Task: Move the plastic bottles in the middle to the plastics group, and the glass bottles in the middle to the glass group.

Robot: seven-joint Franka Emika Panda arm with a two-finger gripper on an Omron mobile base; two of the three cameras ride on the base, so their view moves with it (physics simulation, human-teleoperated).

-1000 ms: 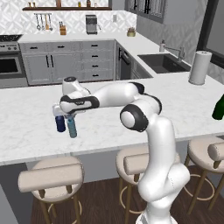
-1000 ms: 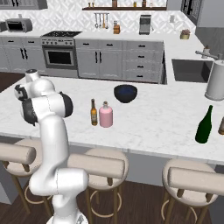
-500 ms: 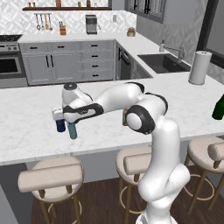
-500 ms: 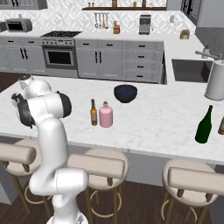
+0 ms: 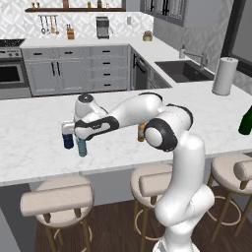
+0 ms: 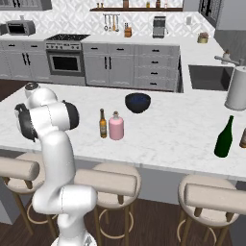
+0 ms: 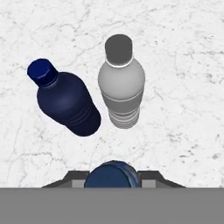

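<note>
In the left base view the arm reaches out to the left over the white marble table (image 5: 29,128), and the gripper (image 5: 81,142) sits closed on the teal-blue bottle (image 5: 81,147), whose base is at or just above the table surface; whether it touches I cannot tell. Just beside it, on its left, stands the dark navy-blue bottle (image 5: 68,141), with the clear water bottle (image 5: 64,129) right behind it. In the right base view the slim brown bottle (image 6: 103,124) and the pink bottle (image 6: 116,127) stand upright side by side in the middle of the table, a dark bowl (image 6: 138,102) behind them, and the tall dark green bottle (image 6: 224,137) stands well apart at the right end. In the hand view, looking down, the teal-blue bottle's round top sits between the two dark fingertips (image 7: 151,177), and the navy-blue and clear bottles stand close together on the marble beyond it.
</note>
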